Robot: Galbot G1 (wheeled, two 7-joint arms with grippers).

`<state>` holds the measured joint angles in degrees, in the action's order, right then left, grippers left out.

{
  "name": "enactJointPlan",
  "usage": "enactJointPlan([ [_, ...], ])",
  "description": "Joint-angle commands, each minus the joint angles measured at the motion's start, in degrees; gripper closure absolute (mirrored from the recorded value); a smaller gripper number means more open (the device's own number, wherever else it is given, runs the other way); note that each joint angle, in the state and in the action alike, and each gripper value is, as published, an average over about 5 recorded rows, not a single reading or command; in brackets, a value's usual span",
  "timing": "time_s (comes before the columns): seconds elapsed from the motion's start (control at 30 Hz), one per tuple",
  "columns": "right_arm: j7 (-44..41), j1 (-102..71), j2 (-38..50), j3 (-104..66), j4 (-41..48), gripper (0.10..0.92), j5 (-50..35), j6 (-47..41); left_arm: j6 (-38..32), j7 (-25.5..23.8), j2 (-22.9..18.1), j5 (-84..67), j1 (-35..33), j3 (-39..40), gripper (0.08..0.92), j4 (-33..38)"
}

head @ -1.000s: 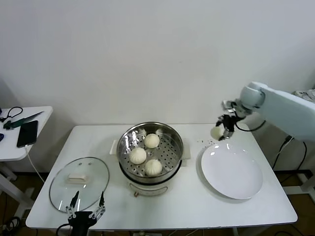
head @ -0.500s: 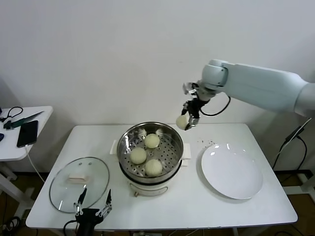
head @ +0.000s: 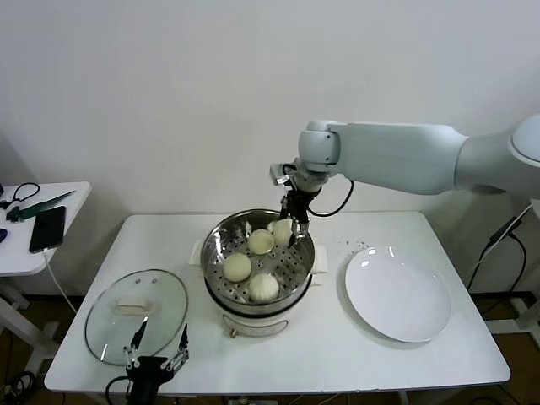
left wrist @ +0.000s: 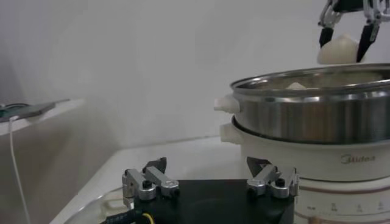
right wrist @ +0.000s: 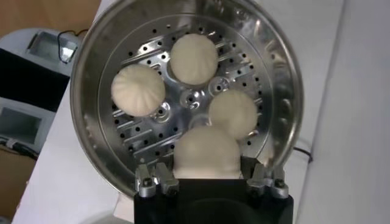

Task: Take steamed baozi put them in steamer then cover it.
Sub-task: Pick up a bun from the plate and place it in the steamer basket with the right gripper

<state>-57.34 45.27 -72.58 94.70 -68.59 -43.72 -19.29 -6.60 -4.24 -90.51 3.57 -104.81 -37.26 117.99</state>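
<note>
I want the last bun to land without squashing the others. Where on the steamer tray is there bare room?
Three buns sit on the tray of the steamer. The right gripper holds the fourth bun over the far right rim. Bare tray shows beneath it, bordered by the bun beside it and the rim. The middle is crowded.

Three baozi [head: 237,267] crowded the steamer [head: 258,253] tray, leaving free room only at its far right. The plate [head: 396,293] lay bare beside it, and the glass lid [head: 136,315] blocked the desk's [head: 321,346] near-left corner.
</note>
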Motion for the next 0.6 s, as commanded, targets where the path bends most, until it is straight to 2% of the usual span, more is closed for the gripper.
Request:
enactJointPlan([
  [0.03,1.03,-2.69,-2.45,2.76,-0.51,0.322,0.54,-0.86,-0.06,-0.15,0.12,-0.16,0.01,-0.20,0.177,-0.10],
  [0.6,3.46,-7.80,-1.87,0.36,-0.06,0.319,2.39,-2.18,0.12,-0.08,0.13,-0.24,0.09,-0.62,0.177,-0.35],
])
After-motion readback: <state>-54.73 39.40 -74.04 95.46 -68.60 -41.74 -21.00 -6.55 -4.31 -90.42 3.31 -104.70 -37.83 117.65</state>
